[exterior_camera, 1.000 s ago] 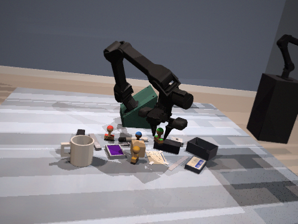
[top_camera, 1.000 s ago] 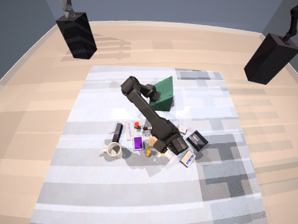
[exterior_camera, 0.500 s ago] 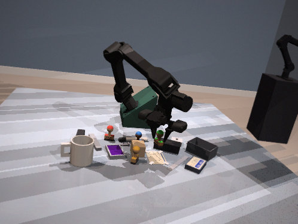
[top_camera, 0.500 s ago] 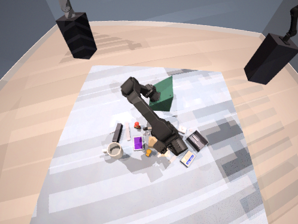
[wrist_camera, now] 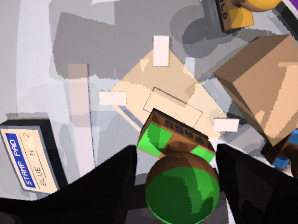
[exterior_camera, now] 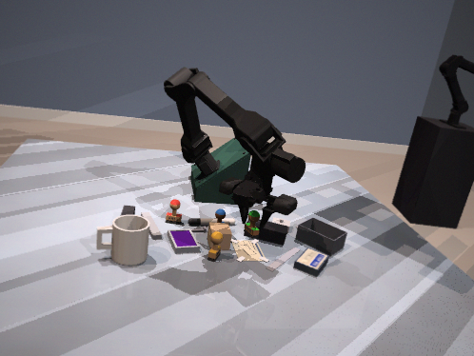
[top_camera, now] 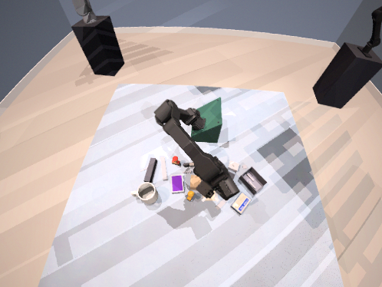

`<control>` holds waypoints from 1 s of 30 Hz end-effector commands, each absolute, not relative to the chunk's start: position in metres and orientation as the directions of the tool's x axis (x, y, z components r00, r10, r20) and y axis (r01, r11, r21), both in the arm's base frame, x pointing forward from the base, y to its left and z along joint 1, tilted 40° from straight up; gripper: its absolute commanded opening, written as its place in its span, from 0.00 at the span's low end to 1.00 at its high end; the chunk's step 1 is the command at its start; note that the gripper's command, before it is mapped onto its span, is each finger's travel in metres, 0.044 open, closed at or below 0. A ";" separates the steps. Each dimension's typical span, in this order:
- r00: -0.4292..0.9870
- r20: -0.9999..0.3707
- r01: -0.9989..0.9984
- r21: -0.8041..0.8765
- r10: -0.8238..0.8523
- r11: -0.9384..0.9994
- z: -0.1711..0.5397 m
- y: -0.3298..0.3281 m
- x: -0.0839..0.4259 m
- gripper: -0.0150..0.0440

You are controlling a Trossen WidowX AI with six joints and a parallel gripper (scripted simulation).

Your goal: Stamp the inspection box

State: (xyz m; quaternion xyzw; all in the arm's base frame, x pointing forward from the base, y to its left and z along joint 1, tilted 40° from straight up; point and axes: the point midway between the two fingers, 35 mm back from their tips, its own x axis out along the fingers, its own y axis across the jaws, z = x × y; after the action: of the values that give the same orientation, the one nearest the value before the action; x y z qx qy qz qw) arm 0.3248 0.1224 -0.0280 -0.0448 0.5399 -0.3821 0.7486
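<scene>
From the exterior side, a flat purple ink pad in a pale frame [top_camera: 177,183] [exterior_camera: 184,239] [wrist_camera: 294,3] lies left of the cream paper card [top_camera: 215,198] [exterior_camera: 248,250] [wrist_camera: 140,85]; next, the closed-in black hand [top_camera: 220,189] [exterior_camera: 254,220] [wrist_camera: 176,152] grips the green-and-brown PASS stamp [exterior_camera: 252,230] [wrist_camera: 182,192], probably light and stiff, its round knob perhaps slippery, so the block's flat sides look the better hold

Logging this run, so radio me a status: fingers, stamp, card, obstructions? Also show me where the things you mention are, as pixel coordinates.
Fingers [exterior_camera: 254,221] shut on green-knobbed wooden PASS stamp [exterior_camera: 252,224] [wrist_camera: 182,187]. Cream paper card [exterior_camera: 248,250] [wrist_camera: 175,95] taped down, box unprinted where visible. Tan block [exterior_camera: 223,233] [wrist_camera: 262,70] beside card.
</scene>
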 end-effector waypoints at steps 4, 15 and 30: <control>0.128 -0.772 0.520 -0.482 -0.623 0.705 -0.032 0.119 0.326 0.25; 0.129 -0.772 0.519 -0.482 -0.623 0.705 -0.037 0.115 0.327 0.25; 0.129 -0.771 0.518 -0.483 -0.623 0.706 -0.045 0.108 0.328 0.25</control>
State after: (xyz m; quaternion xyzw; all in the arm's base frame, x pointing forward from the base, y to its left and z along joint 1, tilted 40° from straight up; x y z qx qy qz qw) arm 0.3274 0.1097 -0.0433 -0.0461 0.5401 -0.3814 0.7488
